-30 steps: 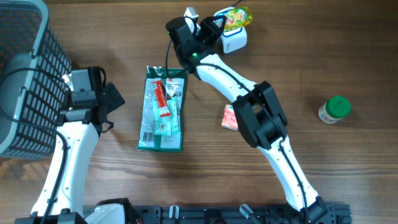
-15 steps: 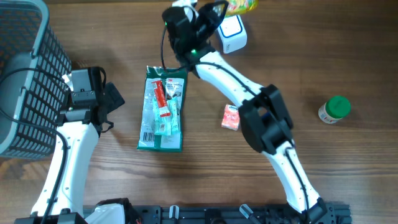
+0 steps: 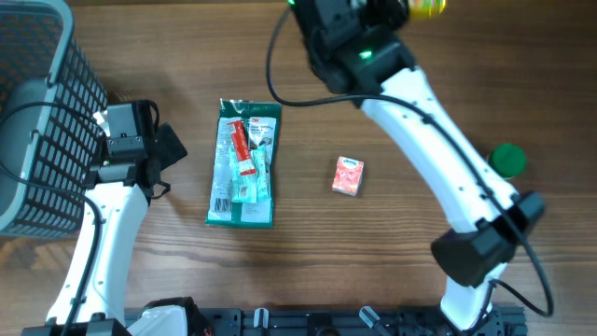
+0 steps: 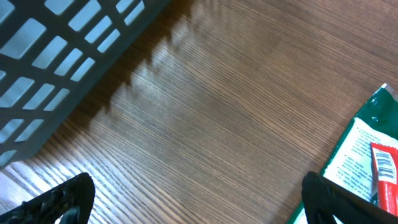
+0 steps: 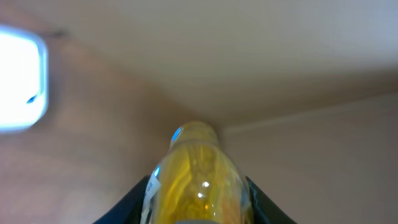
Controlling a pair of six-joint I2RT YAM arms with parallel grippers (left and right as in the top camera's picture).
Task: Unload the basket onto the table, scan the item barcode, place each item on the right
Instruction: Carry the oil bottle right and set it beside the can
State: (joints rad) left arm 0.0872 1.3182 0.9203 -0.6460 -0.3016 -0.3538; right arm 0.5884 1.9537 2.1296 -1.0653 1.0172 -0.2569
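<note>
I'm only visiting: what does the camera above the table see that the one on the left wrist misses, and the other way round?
Only the overhead view shows the small pink box, the green-capped jar and the right arm holding a yellow item at the far edge. Only the left wrist view shows the left arm's wide-open jaws from close up, with nothing between them. Both show the grey basket, the green packet and the wooden table.

This is looking like a mock shop checkout: a grey shopping basket [image 3: 37,112] is sitting at nine o'clock on the wooden tabletop [image 3: 308,261], and a green retail pack [image 3: 244,163] and a pink box [image 3: 348,175] are lying centrally.
</note>
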